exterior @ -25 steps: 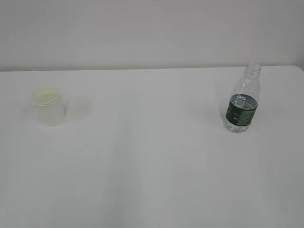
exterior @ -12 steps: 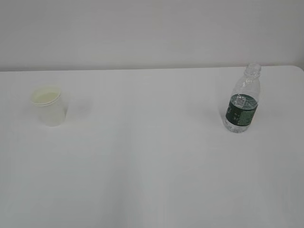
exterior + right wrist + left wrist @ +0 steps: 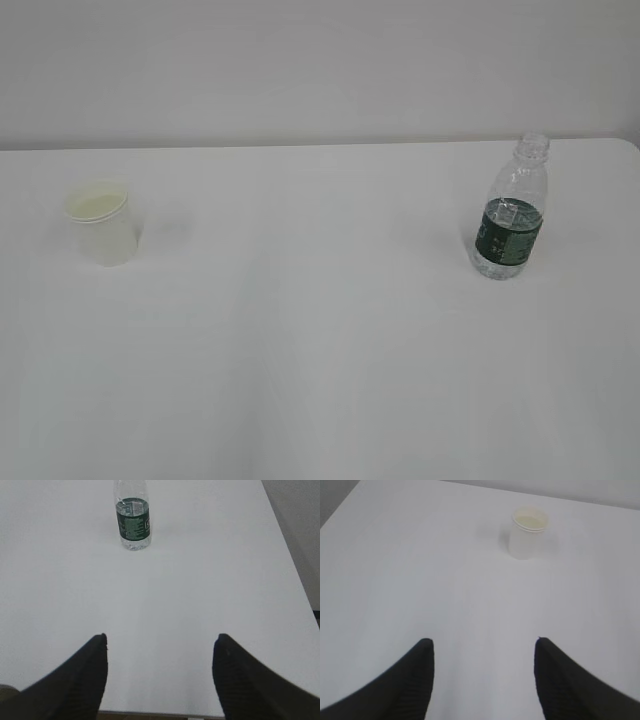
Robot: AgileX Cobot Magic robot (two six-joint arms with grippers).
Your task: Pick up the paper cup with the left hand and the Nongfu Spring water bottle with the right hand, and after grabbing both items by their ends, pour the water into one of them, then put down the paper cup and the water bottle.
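The white paper cup (image 3: 101,224) stands upright at the left of the table, its inside pale yellowish. In the left wrist view the paper cup (image 3: 528,533) is far ahead, a little right of centre, and my left gripper (image 3: 483,641) is open with bare table between its fingers. The clear water bottle (image 3: 512,210) with its dark green label stands upright at the right, uncapped. In the right wrist view the water bottle (image 3: 133,518) is far ahead, left of centre. My right gripper (image 3: 161,636) is open and empty near the table's front edge.
The white table (image 3: 320,330) meets a plain pale wall at the back. Its right edge (image 3: 287,555) runs well to the right of the bottle, and its front edge (image 3: 160,713) lies just under my right gripper. Neither arm shows in the exterior view.
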